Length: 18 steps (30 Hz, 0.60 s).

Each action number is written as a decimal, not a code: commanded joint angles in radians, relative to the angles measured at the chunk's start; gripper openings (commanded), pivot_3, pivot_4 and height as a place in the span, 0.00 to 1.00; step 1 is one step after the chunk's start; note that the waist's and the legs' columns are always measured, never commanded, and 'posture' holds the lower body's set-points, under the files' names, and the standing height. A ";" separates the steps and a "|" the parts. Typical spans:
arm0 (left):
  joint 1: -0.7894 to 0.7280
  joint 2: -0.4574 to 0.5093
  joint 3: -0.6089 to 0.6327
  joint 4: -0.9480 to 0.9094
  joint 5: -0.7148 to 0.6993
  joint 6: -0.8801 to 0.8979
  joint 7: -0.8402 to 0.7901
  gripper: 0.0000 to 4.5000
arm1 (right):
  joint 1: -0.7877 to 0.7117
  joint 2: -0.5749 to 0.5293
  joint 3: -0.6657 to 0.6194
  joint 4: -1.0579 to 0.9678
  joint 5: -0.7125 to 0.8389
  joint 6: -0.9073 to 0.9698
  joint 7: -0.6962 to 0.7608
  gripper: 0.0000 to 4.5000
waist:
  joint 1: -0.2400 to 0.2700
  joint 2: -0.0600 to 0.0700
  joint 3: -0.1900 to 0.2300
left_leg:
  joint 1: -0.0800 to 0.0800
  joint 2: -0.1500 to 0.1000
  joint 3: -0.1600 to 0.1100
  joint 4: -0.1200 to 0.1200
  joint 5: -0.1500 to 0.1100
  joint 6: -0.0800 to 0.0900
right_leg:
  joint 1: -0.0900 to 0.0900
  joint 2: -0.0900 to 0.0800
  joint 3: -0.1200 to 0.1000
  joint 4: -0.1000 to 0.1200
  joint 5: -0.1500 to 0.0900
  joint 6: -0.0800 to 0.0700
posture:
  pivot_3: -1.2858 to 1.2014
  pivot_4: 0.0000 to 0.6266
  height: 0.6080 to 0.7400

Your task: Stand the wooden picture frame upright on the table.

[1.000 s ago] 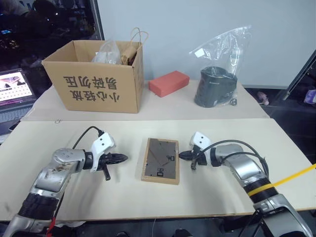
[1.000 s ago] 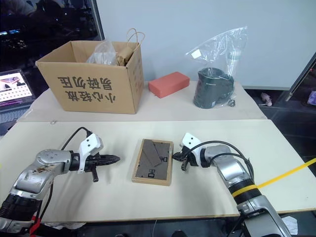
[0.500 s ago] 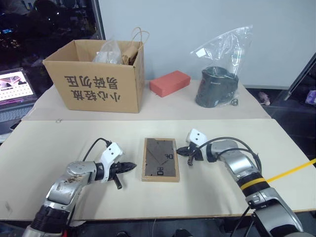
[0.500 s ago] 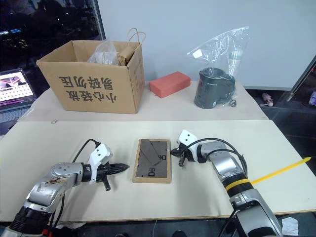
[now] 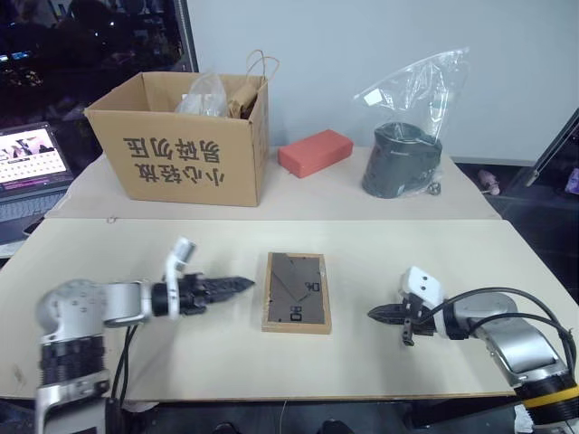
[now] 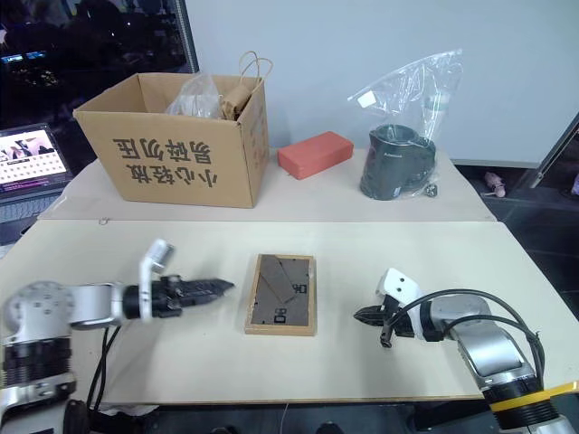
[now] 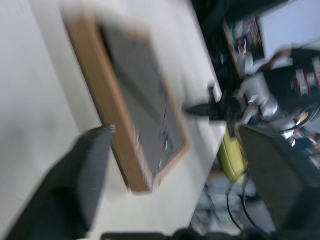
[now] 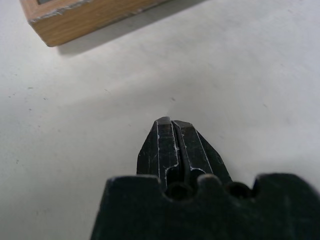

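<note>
Nearest me, two arms reach in over the pale desk (image 5: pixel 380 258), one from each side, and the job is at its approach stage: the wooden picture frame (image 5: pixel 295 291) lies flat, face down, at the middle of the near desk, its dark back with the fold-out stand and small dark hangers facing up, and nothing has hold of it. The left gripper (image 5: pixel 237 285) hovers just beside the frame's left edge, pointing at it; in its wrist view the two fingers (image 7: pixel 75 185) stand wide apart with nothing between them. The right gripper (image 5: pixel 377 314) sits apart from the frame's right edge, jaws pressed together and empty. To my eye the next move calls for the open left jaws to take an edge of the frame and tip it up, with the stand swung out so it can rest upright. Counting: one frame, two grippers. Farther back stand one cardboard box (image 5: pixel 185 136), one red block (image 5: pixel 315 152) and one clear bag with a dark object (image 5: pixel 403 149), plus one lit laptop (image 5: pixel 34 155) at the far left.
</note>
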 commanded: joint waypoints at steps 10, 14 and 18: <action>-0.027 -0.155 -0.105 0.154 -0.264 0.003 0.447 0.99 | -0.065 0.135 0.087 -0.022 -0.012 -0.044 -0.028 0.00 | 0.019 0.003 -0.009 | 0.001 -0.003 -0.003 0.000 0.000 -0.001 | 0.003 -0.001 -0.001 0.000 0.000 0.000 | 0.52 0.24 0.70; -0.029 -0.216 -0.109 0.164 -0.339 0.003 0.520 0.99 | -0.096 0.177 0.119 -0.034 -0.028 -0.017 -0.060 0.00 | 0.043 0.003 -0.009 | 0.001 -0.006 -0.004 0.000 0.000 -0.001 | 0.004 -0.003 -0.001 -0.003 -0.001 0.001 | 0.52 0.24 0.70; 0.005 -0.226 -0.095 0.158 -0.444 0.003 0.564 0.99 | -0.109 0.195 0.125 -0.028 -0.037 0.000 -0.086 0.00 | 0.053 0.002 -0.010 | -0.001 -0.012 -0.005 -0.002 0.000 0.000 | 0.004 -0.010 -0.002 -0.004 -0.001 0.000 | 0.52 0.24 0.70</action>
